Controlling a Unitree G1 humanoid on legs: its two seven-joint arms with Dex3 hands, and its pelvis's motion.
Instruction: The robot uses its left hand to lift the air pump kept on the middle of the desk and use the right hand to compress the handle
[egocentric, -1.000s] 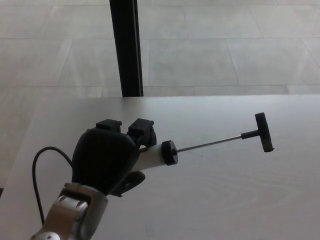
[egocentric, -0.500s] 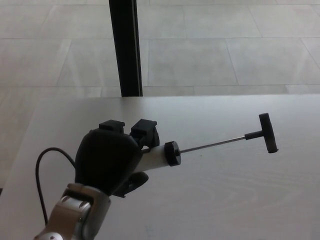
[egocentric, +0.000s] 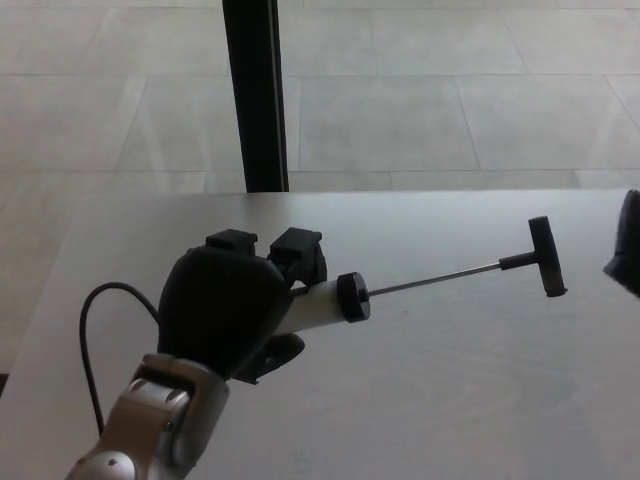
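Note:
My left hand (egocentric: 228, 308) is shut on the white barrel of the air pump (egocentric: 320, 303) and holds it above the desk (egocentric: 450, 400), lying roughly level and pointing right. The pump's black end cap sits just past my fingers. Its thin metal rod is drawn far out to the right and ends in a black T-handle (egocentric: 547, 257). My right hand (egocentric: 626, 245) shows only as a dark edge at the picture's right border, a little right of the handle and apart from it; its fingers are cut off.
A black hose (egocentric: 92, 340) loops from the pump down past my left wrist. A black vertical post (egocentric: 256, 95) stands behind the desk's far edge. Tiled floor lies beyond.
My left hand has carried the pump slightly right and up. My right hand has come into view at the right border, near the T-handle.

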